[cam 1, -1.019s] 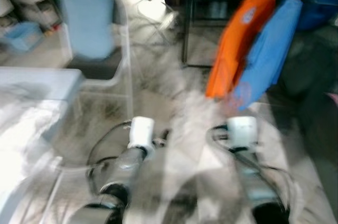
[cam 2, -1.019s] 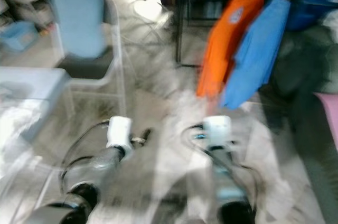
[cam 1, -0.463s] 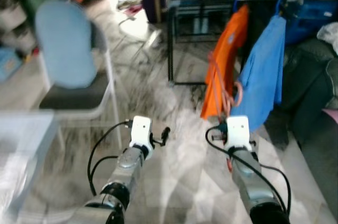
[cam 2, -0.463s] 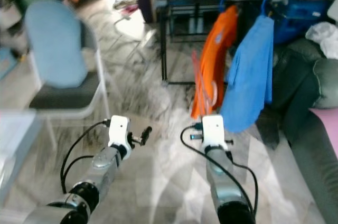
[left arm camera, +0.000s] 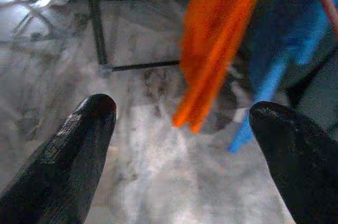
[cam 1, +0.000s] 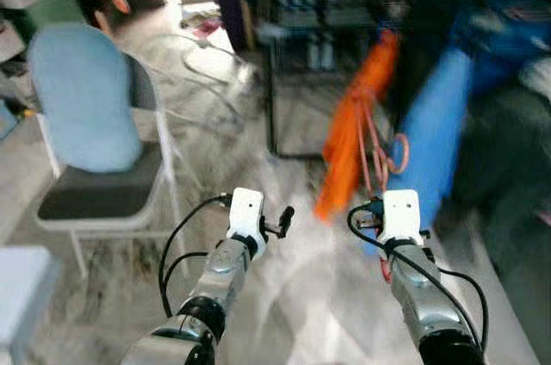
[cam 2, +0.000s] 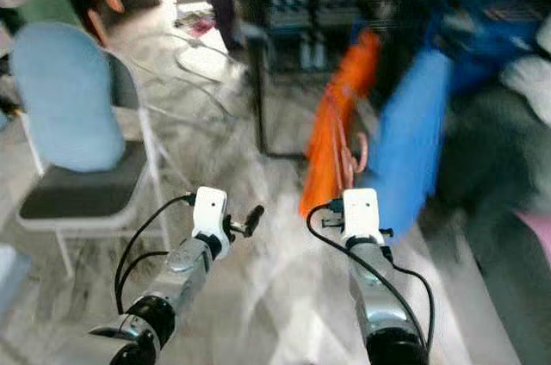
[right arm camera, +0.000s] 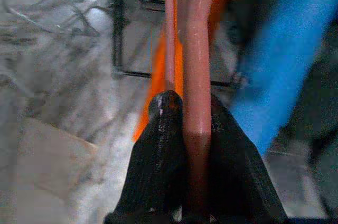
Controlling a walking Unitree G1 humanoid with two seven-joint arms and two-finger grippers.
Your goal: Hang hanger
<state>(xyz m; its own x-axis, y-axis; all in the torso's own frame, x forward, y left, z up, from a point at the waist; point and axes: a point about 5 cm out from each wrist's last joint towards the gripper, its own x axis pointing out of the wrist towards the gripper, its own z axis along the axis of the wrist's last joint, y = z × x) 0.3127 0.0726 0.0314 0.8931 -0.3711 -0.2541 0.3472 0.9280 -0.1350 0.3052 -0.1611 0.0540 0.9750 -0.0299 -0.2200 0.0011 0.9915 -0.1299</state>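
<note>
My right gripper (right arm camera: 193,105) is shut on a salmon-pink hanger (right arm camera: 196,49), whose rods stand up between the two black fingers. In the left eye view the hanger (cam 1: 381,151) rises above the right wrist, in front of an orange garment (cam 1: 357,124) and a blue garment (cam 1: 439,133). Both garments hang from a black rack (cam 1: 271,81) just ahead. My left gripper (left arm camera: 182,113) is open with nothing between its fingers, held out over the marbled floor at the same height (cam 1: 284,214).
A blue-backed chair (cam 1: 86,107) with a dark seat stands at the left. Loose cables (cam 1: 207,55) lie on the floor behind it. A dark sofa (cam 1: 516,176) sits at the right, blurred. Bare floor lies between me and the rack.
The whole view has shifted as I walk: the rack and garments are nearer and the chair has slid left. Both arms keep their pose, with the hanger still held.
</note>
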